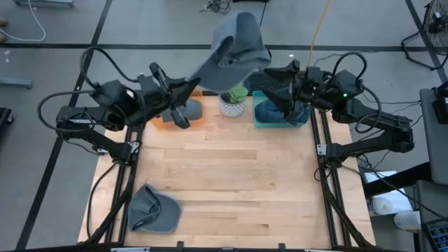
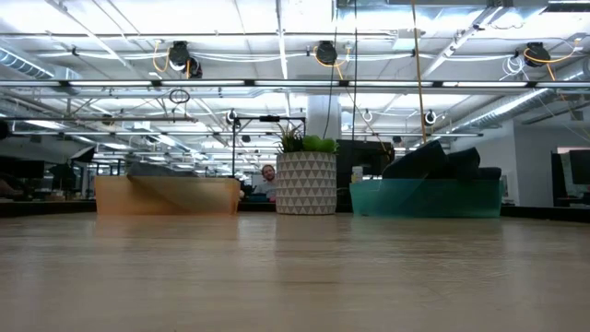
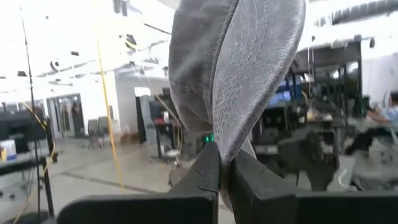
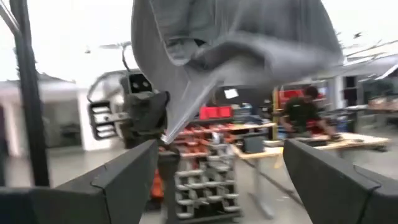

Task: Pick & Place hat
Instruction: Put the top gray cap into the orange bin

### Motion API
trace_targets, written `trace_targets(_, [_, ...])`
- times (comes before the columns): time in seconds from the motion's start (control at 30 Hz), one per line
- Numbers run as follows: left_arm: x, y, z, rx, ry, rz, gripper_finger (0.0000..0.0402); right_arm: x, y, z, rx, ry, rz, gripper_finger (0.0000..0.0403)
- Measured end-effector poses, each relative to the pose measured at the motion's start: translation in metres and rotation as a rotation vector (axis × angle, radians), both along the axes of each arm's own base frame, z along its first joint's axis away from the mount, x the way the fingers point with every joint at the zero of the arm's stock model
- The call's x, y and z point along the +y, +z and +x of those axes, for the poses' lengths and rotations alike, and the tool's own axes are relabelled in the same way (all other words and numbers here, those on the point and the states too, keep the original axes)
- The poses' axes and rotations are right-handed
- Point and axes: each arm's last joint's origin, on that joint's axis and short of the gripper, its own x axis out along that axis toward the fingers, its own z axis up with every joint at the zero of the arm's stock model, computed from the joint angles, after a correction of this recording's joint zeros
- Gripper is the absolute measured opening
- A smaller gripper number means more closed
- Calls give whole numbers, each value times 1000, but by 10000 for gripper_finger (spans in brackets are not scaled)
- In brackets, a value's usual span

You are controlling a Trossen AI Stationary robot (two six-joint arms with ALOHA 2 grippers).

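surface: light wooden table (image 1: 224, 189) in an open workshop; ceiling lights and pipes fill the low view.
far edge: orange bin (image 1: 183, 115), potted plant (image 1: 233, 102) and teal bin (image 1: 280, 115) sit in a row at upper centre of the high view.
spare item: a second grey cap (image 1: 154, 210) lies at lower left of the table.
task item: grey baseball cap (image 1: 234, 50) is held in the air at upper centre of the high view, above the plant and clear of the table.
left gripper (image 3: 225, 169): fingers clamped shut on an edge of the raised cap.
right gripper (image 4: 217, 155): fingers spread wide, holding nothing, just right of the cap.
orientation: long axis appears to run diagonally from lower left to upper right of the high view; hollow underside appears to face the right arm.
step in hand: likely handover or carry to a bin.
technique: keep the left grip firm; bring the open right fingers around the fabric edge before closing; release only afterwards.
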Motion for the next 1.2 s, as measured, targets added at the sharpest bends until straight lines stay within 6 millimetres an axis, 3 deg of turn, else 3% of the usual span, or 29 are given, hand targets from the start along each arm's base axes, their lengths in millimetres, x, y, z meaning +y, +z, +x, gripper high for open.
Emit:
trace_targets(0.13, [-1,0,6,-21,8,30,10,-1,-3,16,-40,65,73,334])
trace_targets(0.4, [-1,-10,26,11,-9,38,10,9,-5,42,-148,125,60,334])
trace_targets(0.57, [-2,-13,34,10,-6,37,10,14,-7,45,-134,145,60,314])
trace_targets(0.73, [-3,-19,42,31,-14,23,10,14,-7,45,-135,146,58,242])
trace_targets(1.07, [-3,-20,43,16,-32,6,10,14,-7,45,-138,137,67,28])
trace_targets(1.2, [-4,-20,43,7,-62,-15,28,14,-7,45,-141,149,91,7])
